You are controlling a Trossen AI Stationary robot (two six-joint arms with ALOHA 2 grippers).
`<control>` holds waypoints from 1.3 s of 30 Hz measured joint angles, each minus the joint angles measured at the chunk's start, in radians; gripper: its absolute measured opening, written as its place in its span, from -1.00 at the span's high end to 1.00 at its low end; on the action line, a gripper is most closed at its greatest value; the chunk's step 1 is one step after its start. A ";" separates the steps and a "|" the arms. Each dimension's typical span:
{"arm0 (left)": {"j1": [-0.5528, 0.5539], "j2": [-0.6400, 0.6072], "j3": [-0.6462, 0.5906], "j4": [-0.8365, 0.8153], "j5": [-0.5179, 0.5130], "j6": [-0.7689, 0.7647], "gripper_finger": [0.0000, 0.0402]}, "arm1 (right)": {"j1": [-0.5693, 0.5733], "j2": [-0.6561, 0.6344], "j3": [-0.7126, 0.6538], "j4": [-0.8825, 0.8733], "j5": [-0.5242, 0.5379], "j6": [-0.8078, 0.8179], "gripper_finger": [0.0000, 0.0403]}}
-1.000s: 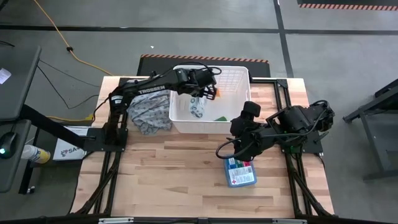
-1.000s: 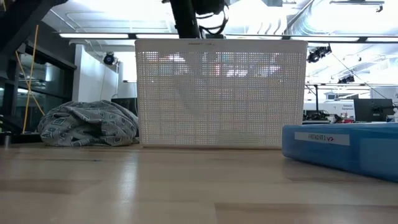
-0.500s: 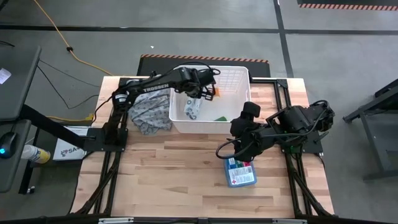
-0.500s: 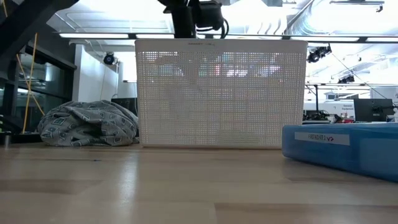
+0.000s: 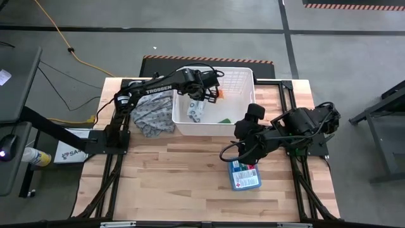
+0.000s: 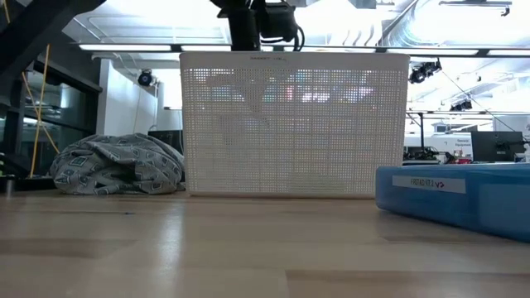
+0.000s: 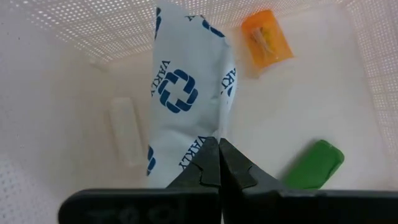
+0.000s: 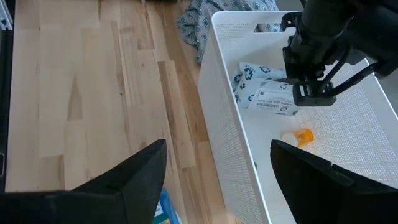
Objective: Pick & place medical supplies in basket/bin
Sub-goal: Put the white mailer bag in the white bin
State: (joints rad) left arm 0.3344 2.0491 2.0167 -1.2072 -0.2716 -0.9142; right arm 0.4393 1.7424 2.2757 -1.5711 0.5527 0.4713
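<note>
Left gripper (image 7: 217, 163) over the white basket (image 5: 243, 76) at upper centre of the high view, fingers clamped together on the edge of the wipes pack (image 7: 186, 93) — pack hanging inside the basket. On the basket floor: orange bottle (image 7: 267, 36), white tube (image 7: 126, 129), green tube (image 7: 316, 164). Right gripper (image 8: 217, 180) at centre right of the high view, fingers wide apart, holding nothing — high above the blue box (image 5: 245, 176) on the table (image 5: 177, 183). Grey cloth heap (image 5: 150, 117) left of the basket.

Dark arms (white TROSSEN lettering)
</note>
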 joint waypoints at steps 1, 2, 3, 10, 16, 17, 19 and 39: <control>0.000 0.000 0.000 0.000 0.000 0.000 0.89 | 0.000 0.000 0.000 0.000 0.000 0.000 -0.37; 0.000 0.000 0.000 0.000 0.002 0.000 0.89 | 0.000 0.000 0.000 0.000 0.000 0.001 -0.37; 0.000 0.000 0.000 0.000 0.004 0.000 0.89 | 0.000 0.000 0.000 0.000 0.000 0.001 -0.37; 0.000 0.011 0.000 -0.006 0.021 -0.008 0.89 | 0.000 0.000 0.000 0.000 -0.001 0.003 -0.37; 0.000 0.028 -0.001 -0.013 0.034 -0.008 0.89 | 0.000 0.000 0.000 0.000 -0.006 0.003 -0.37; 0.000 0.031 -0.002 -0.017 0.035 -0.008 0.89 | 0.000 0.000 0.000 0.000 -0.006 0.003 -0.37; 0.000 0.040 0.001 -0.008 0.038 -0.008 0.89 | 0.000 0.000 0.000 0.000 -0.006 0.003 -0.37; -0.003 0.058 0.000 -0.009 0.043 0.049 0.73 | 0.000 0.000 0.000 0.000 -0.007 0.000 -0.37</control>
State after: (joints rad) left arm 0.3318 2.1071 2.0163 -1.2162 -0.2290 -0.8653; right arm 0.4393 1.7424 2.2757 -1.5711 0.5456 0.4713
